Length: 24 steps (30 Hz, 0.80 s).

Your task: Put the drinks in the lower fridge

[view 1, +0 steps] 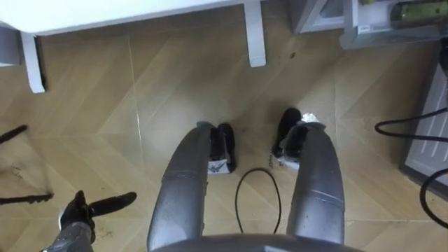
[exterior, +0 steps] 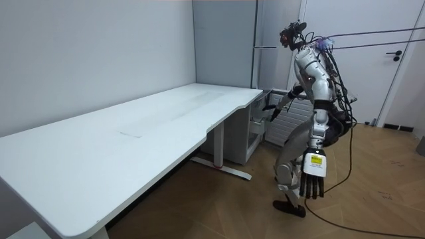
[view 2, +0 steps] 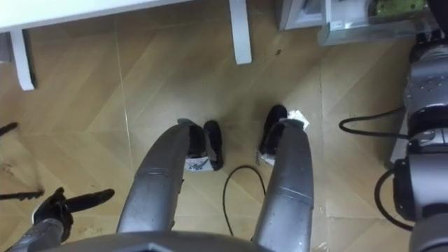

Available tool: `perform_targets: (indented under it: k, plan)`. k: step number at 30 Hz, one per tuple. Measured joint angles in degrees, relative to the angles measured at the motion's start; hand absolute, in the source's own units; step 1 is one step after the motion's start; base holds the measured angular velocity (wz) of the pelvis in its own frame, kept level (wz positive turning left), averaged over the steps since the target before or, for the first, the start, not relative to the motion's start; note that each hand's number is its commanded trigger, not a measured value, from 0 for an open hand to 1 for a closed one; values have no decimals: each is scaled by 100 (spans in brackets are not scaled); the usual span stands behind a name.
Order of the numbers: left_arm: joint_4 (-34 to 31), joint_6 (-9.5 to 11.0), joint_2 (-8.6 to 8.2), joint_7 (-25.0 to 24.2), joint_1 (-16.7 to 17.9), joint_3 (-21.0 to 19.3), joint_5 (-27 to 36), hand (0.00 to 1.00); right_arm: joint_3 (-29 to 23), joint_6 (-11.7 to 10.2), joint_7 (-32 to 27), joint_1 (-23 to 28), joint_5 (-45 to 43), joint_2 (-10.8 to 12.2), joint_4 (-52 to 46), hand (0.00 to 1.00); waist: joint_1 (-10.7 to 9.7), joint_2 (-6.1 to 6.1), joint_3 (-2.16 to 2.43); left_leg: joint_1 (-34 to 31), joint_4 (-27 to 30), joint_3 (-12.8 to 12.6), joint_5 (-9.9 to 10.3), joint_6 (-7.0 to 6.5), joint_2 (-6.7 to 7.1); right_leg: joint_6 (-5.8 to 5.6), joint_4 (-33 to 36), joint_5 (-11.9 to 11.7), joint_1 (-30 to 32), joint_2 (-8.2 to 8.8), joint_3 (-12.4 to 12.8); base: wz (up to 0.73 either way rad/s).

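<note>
A green drink bottle (view 1: 418, 10) lies in a pale fridge shelf (view 1: 392, 33) at the top right of the eye views. In the room view I stand bent forward to the right of the white desk (exterior: 166, 126) and the tall grey fridge (exterior: 275, 40). My right hand (exterior: 271, 111) is held out at waist height toward the low open compartment (exterior: 255, 136) at the fridge's foot; its forearm (view 2: 425, 91) runs up the right edge. My left hand (view 1: 77, 213) hangs by my side, fingers straight and holding nothing.
Desk legs (view 1: 254, 35) stand on the wood floor just ahead of my feet. A grey panel (view 1: 427, 133) lies at the right edge. A white door (exterior: 405, 66) is behind me in the room view.
</note>
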<state>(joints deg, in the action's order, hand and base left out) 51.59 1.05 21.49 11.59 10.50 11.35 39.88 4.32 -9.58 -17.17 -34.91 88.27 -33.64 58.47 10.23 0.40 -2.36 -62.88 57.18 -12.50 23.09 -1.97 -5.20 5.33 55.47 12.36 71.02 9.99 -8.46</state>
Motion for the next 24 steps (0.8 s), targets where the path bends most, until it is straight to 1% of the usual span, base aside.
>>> perform_targets:
  k: [1,2,3,4,5,6,7,8,9,10,11,12,13,14,16,18,19,20,21,22,23,24]
  plan:
    - [-69,-3,40,0,83,5,1,0,4,-52,-41,0,108,1,1,0,37,0,0,-32,-2,49,-21,22,-5,26,-26,1,-22,54,-121,10]
    - [-97,-16,53,0,139,6,-3,0,5,-129,-68,1,173,8,17,0,77,0,0,-51,-29,90,-57,40,-2,57,-60,-1,-54,134,-255,9]
    - [-96,-31,56,0,148,6,-3,0,5,-171,-78,1,183,16,45,0,95,0,0,-52,-58,108,-81,46,5,69,-83,-2,-73,186,-337,15]
    - [-91,-77,58,0,159,11,-1,0,5,-234,-88,1,201,20,121,0,131,-2,-1,-52,-108,151,-129,64,26,98,-109,6,-117,283,-473,26]
    - [-82,-93,59,0,160,11,-2,0,5,-308,-104,1,249,43,178,0,137,-8,-5,-52,-168,204,-192,85,86,127,-117,20,-151,362,-558,31]
    - [-83,-98,59,-4,160,12,-2,0,5,-352,-121,1,279,55,202,0,141,-9,-6,-50,-195,222,-217,91,95,136,-126,23,-164,383,-591,28]
    - [-79,-100,59,-25,167,20,2,0,5,-439,-175,2,356,106,259,0,226,-28,-9,-40,-230,244,-248,119,92,162,-161,23,-204,383,-651,9]
    - [-81,-98,60,-106,193,20,-1,0,5,-518,-232,1,390,108,332,0,350,-64,-10,-37,-233,252,-261,143,90,201,-175,35,-227,409,-728,0]
    - [-81,-98,60,-132,211,20,2,0,4,-556,-273,1,392,118,336,0,385,-73,-15,-38,-233,265,-263,146,84,218,-182,45,-240,421,-767,0]
    - [-82,-99,62,-191,270,18,1,0,4,-622,-354,2,390,147,336,0,415,-72,-14,-45,-238,348,-285,183,86,278,-183,80,-286,502,-917,12]
    - [-83,-72,67,-230,348,7,2,0,3,-682,-443,1,391,174,336,0,434,-72,-14,-51,-249,389,-304,213,91,333,-179,115,-351,620,-1108,17]
    - [-83,-59,70,-230,388,7,2,0,3,-709,-487,2,391,189,336,0,441,-72,-14,-52,-257,415,-309,218,94,359,-179,132,-390,676,-1213,21]
    - [-99,-35,88,-229,482,4,1,0,2,-742,-575,1,392,218,336,0,445,-73,-13,-52,-265,484,-327,246,101,385,-169,160,-461,758,-1373,26]
    - [-100,-21,105,-228,546,5,-3,0,2,-775,-687,1,397,228,336,0,452,-79,-10,-54,-275,534,-359,280,104,407,-146,201,-491,799,-1450,27]
    - [-97,-15,122,-228,607,5,-3,0,2,-841,-831,1,399,237,335,0,507,-80,-11,-59,-304,605,-386,323,102,423,-152,231,-539,820,-1547,22]
    - [-98,7,151,-229,665,5,-5,0,3,-875,-955,0,401,188,329,0,551,-92,2,-51,-363,658,-410,364,114,369,-150,285,-587,911,-1680,18]
    - [-96,35,184,-231,705,4,-6,0,3,-889,-1060,-1,401,181,280,0,584,-122,14,-51,-415,661,-460,399,129,279,-129,341,-594,1007,-1774,16]
    - [-92,57,195,-237,730,-8,-6,0,3,-915,-1111,-12,401,177,225,0,591,-123,14,-47,-453,709,-497,407,215,226,-99,374,-620,1098,-1867,17]
    - [-92,70,197,-244,744,-26,-9,0,3,-917,-1113,-32,401,179,222,0,591,-123,14,-39,-463,736,-510,424,248,208,-83,384,-628,1123,-1881,23]
    - [-92,91,197,-279,748,-78,-15,0,3,-915,-1140,-54,401,173,222,0,591,-123,14,-6,-500,803,-557,413,345,205,-40,404,-661,1202,-1917,27]
    - [-95,118,197,-342,749,-139,-21,0,3,-905,-1148,-93,402,190,214,0,593,-124,14,46,-568,843,-646,414,404,201,-34,413,-698,1237,-1924,28]
    - [-95,151,196,-361,752,-156,-24,0,3,-908,-1181,-127,402,201,214,0,595,-123,14,65,-595,847,-658,419,419,190,-36,419,-714,1251,-1924,27]
